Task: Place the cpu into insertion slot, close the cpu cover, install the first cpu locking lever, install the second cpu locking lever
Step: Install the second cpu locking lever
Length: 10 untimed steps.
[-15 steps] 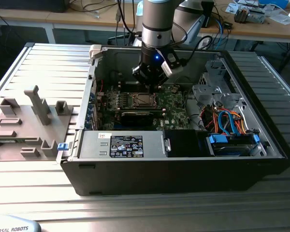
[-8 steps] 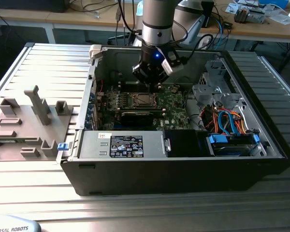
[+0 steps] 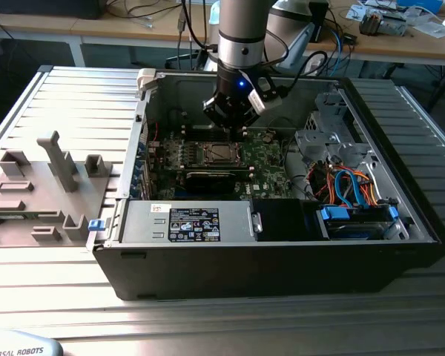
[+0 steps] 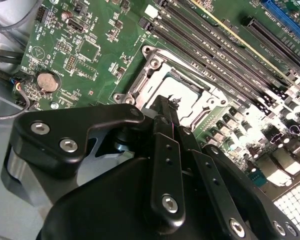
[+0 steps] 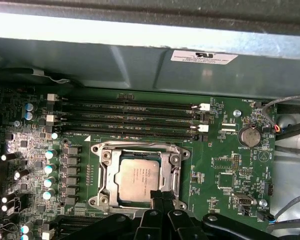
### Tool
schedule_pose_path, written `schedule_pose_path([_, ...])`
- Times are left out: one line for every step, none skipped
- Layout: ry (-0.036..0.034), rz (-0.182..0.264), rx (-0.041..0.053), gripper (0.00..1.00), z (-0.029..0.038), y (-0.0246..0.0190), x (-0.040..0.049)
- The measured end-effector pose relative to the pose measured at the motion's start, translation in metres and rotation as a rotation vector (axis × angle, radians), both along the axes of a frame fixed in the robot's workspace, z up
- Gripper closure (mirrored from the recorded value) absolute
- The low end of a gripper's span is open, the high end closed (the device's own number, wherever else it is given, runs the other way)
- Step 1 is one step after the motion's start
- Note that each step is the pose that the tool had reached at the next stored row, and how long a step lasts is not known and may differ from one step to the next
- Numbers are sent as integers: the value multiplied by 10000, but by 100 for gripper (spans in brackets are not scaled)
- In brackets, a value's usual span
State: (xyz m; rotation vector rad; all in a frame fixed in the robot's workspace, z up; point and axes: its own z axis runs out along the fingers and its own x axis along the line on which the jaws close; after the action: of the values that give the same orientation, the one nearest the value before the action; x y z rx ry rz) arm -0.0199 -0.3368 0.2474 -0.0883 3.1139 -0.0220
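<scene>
The cpu lies flat in the insertion slot on the green board, its silvery top facing up; it also shows in the second wrist view. The cpu cover, a silver frame with a window, lies down around the chip, and its corner shows in the second wrist view. My gripper hangs just above the socket's edge inside the open computer case. Its black fingers are pressed together with nothing between them, their tips over the rim of the cover.
Long memory slots run beside the socket. A coin battery sits on the board. A memory module, the power supply and a drive cage with blue cables crowd the case. A grey fixture plate lies at the exterior view's left.
</scene>
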Motion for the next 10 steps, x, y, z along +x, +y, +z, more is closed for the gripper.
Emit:
schedule_pose_path([0, 1, -1, 89, 0, 0, 0])
schedule_pose_path([0, -1, -1, 89, 0, -3, -1])
schedule_pose_path([1, -1, -1, 89, 0, -9, 0])
schedule_pose_path([0, 0, 0, 89, 0, -11, 0])
schedule_pose_path([0, 0, -1, 89, 0, -14, 0])
schedule_pose_path([0, 0, 0, 89, 0, -17, 0])
schedule_pose_path([0, -1, 0, 89, 0, -20, 0])
schedule_pose_path([0, 0, 0, 89, 0, -22, 0])
schedule_pose_path([0, 0, 0, 89, 0, -24, 0])
schedule_pose_path([0, 0, -1, 89, 0, -28, 0])
